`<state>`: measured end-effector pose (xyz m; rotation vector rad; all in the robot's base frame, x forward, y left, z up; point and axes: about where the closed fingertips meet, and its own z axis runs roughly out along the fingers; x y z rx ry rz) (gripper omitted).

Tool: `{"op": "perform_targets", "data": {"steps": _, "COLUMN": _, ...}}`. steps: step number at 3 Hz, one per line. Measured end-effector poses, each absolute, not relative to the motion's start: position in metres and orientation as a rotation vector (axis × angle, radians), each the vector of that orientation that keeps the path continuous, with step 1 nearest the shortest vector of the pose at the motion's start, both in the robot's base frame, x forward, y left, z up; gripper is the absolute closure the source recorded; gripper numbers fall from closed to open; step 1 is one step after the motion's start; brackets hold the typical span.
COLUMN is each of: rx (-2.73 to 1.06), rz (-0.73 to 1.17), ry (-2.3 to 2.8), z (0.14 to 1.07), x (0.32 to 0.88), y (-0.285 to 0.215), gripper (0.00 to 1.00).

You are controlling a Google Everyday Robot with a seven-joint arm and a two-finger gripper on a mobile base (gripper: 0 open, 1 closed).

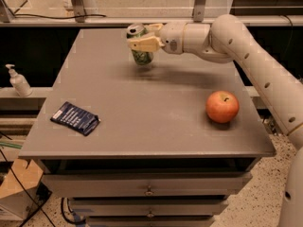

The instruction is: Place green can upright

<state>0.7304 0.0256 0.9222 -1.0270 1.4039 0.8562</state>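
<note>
The green can (140,56) stands nearly upright at the far middle of the grey table (147,122), its silver top (136,30) showing and its base at or just above the surface. My gripper (142,41) reaches in from the right and is opening around the can's upper part, with one cream finger (144,44) across its front. The white arm (246,60) stretches from the right edge of the view to the can.
A red apple (222,106) sits on the right side of the table. A dark blue packet (75,118) lies near the front left. A soap dispenser bottle (19,81) stands off the table to the left. Drawers (149,188) are below the front edge.
</note>
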Motion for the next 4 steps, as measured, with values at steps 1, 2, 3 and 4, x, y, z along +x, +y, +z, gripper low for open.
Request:
{"op": "perform_targets", "data": {"steps": 1, "rx": -1.008, "rz": 0.865, "ry": 1.413, "z": 0.9179, "x": 0.732, "y": 0.0217, "gripper": 0.31}}
{"op": "perform_targets", "data": {"steps": 2, "rx": -1.002, "rz": 0.864, "ry": 1.426, "z": 0.9141, "x": 0.7316, "y": 0.0196, "gripper": 0.08}}
{"op": "perform_targets", "data": {"steps": 3, "rx": -0.993, "rz": 0.851, "ry": 1.434, "z": 0.9136, "x": 0.7298, "y": 0.0154, "gripper": 0.0}}
{"op": "perform_targets", "data": {"steps": 4, "rx": -0.993, "rz": 0.85, "ry": 1.434, "z": 0.9135, "x": 0.7297, "y": 0.0152, "gripper": 0.0}}
